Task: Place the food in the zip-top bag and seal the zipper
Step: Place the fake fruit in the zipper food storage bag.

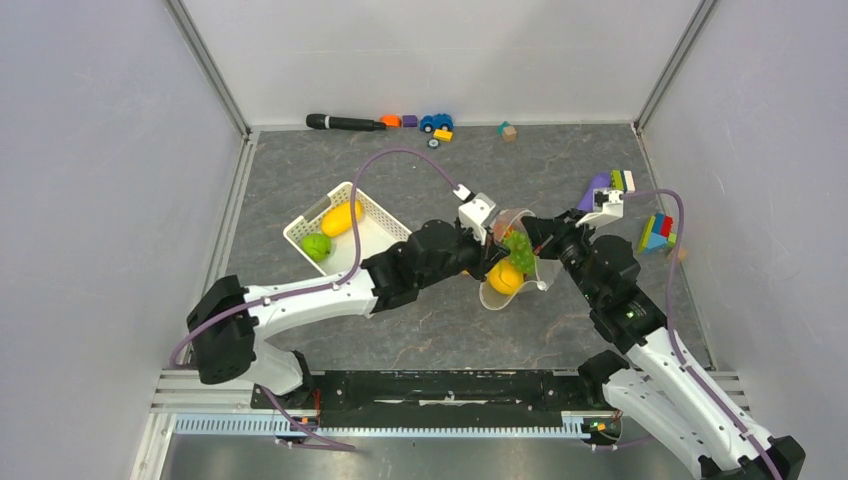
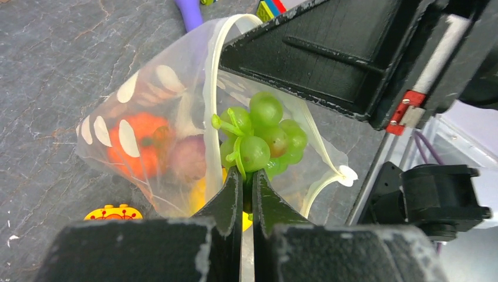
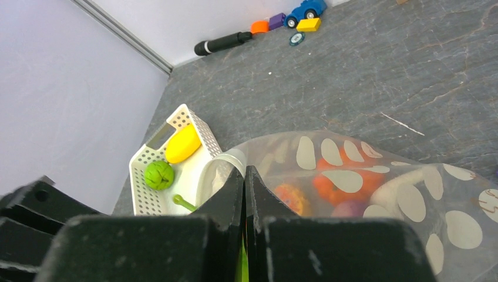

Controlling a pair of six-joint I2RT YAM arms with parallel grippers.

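Grapes [image 2: 264, 135], stem pinched in the left gripper [image 2: 246, 174] jaws, point into the zip-top bag [image 2: 117, 111], whose open mouth faces that arm; right gripper [image 3: 245, 171] jaws pinch its rim.

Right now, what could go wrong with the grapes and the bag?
1. The left pincer grips only a small part of the grapes at the mouth of the bag; they might slip and land outside it.
2. The right pincer holds just one spot of the soft rim; if that slips, the mouth may flop shut before the grapes get in.
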